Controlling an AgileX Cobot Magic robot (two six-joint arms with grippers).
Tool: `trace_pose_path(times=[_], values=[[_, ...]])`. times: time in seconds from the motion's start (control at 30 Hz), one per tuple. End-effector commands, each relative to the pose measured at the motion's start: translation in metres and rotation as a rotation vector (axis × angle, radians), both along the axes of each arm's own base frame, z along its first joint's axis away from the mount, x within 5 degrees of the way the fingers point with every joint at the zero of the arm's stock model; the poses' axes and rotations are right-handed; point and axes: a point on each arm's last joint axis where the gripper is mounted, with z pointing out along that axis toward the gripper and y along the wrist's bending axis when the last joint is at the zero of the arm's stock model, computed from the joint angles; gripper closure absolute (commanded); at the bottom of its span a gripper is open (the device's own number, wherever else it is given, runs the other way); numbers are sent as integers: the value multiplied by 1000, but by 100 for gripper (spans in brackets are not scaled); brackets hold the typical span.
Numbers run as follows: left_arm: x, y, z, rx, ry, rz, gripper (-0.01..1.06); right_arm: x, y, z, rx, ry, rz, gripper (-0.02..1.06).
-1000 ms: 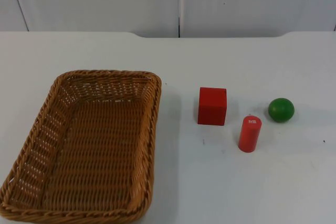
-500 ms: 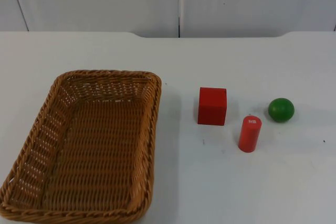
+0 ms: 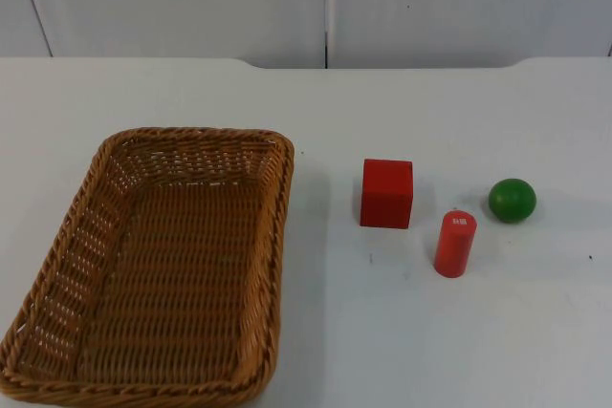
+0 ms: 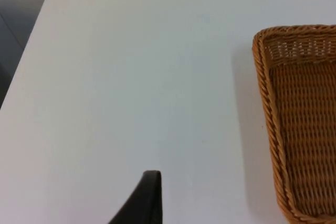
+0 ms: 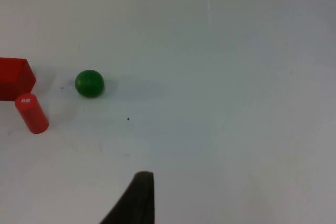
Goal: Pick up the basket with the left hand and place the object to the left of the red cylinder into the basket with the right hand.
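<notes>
A brown wicker basket (image 3: 153, 265) sits on the left half of the white table, with nothing inside it. Right of it lies a red cube (image 3: 387, 193), and just right of the cube and a little nearer stands the upright red cylinder (image 3: 455, 244). My left gripper (image 4: 142, 203) hangs over bare table beside the basket's rim (image 4: 262, 93), apart from it. My right gripper (image 5: 134, 200) is above bare table, well away from the red cylinder (image 5: 31, 113) and the red cube (image 5: 13, 78).
A green ball (image 3: 512, 200) rests right of the cylinder and a bit farther back; it is the object closest to the right gripper, as the ball (image 5: 89, 83) shows. The grey partition wall (image 3: 325, 7) closes the table's far side. The table's left edge (image 4: 26, 51) drops off beyond the left gripper.
</notes>
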Motion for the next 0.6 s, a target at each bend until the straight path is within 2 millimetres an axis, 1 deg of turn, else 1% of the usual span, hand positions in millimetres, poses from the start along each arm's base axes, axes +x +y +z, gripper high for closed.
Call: trace_pose_path(times=[0.0, 0.23, 0.37, 0.4, 0.47, 0.57], values=[[4, -1, 2, -23, -11, -2, 0, 0, 0, 0, -6, -9, -9, -1], [15, -6, 9, -96, -29, -25, 0, 0, 0, 0, -6, -9, -9, -1], [31, -7, 25, -113, -7, -35, 0, 0, 0, 0, -6, -9, -9, -1], [31, -7, 25, -113, -7, -35, 0, 0, 0, 0, -6, -9, -9, -1], [39, -7, 33, -119, 3, -43, 0, 0, 0, 0, -6, -9, -9, -1], [50, -8, 37, -124, 28, -56, 0, 0, 0, 0, -6, -9, -9, -1]])
